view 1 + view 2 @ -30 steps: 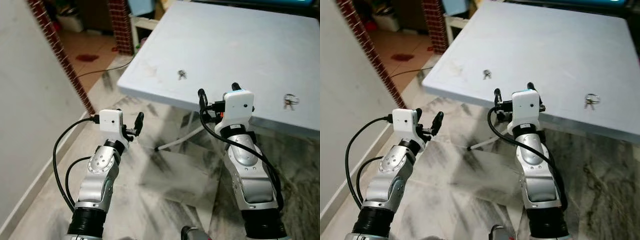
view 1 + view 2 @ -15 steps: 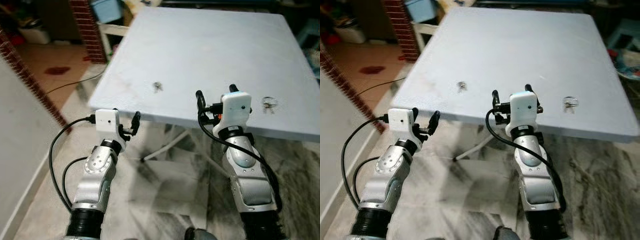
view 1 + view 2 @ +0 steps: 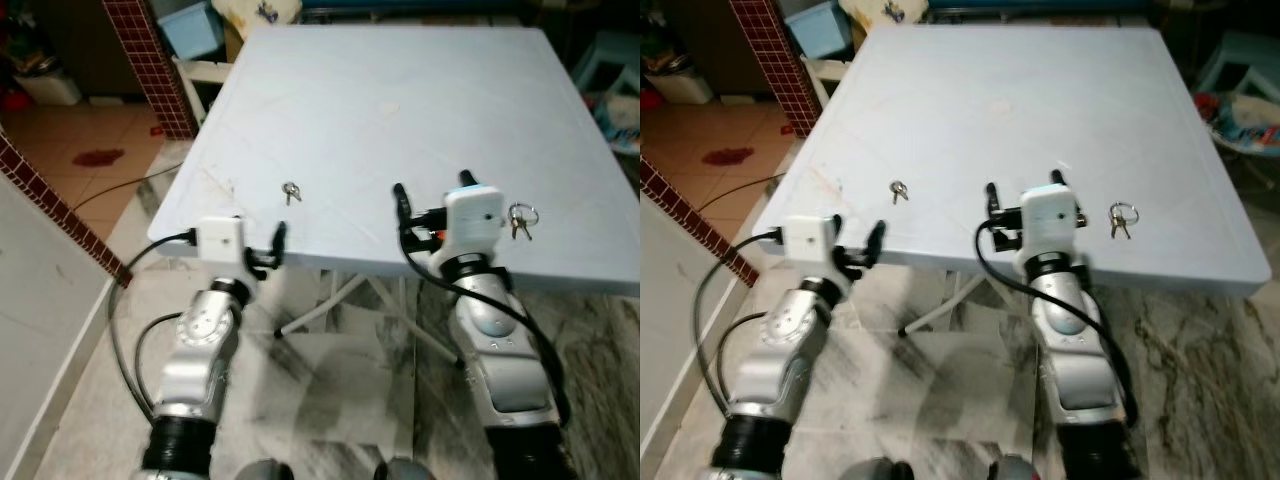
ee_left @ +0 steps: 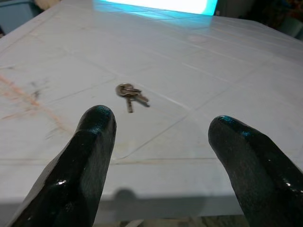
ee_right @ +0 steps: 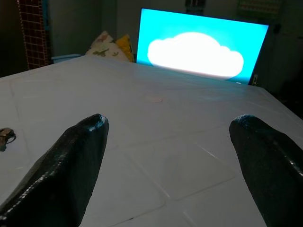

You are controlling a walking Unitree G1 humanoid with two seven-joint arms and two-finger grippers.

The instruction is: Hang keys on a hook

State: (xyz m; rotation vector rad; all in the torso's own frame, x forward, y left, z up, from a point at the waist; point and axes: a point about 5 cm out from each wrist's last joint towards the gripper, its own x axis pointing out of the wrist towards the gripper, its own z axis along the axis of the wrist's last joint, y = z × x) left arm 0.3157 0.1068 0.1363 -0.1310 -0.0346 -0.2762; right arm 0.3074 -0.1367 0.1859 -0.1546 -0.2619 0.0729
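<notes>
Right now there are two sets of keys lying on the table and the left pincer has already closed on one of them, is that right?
Not quite. Two sets of keys do lie on the table, but the left pincer is open and holds nothing. The left wrist view shows its fingers spread apart, with the nearer keys lying beyond them.

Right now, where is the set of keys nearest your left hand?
The small keys lie on the pale blue table, near its front edge on the robot's left, just ahead of the open left hand and apart from it.
</notes>
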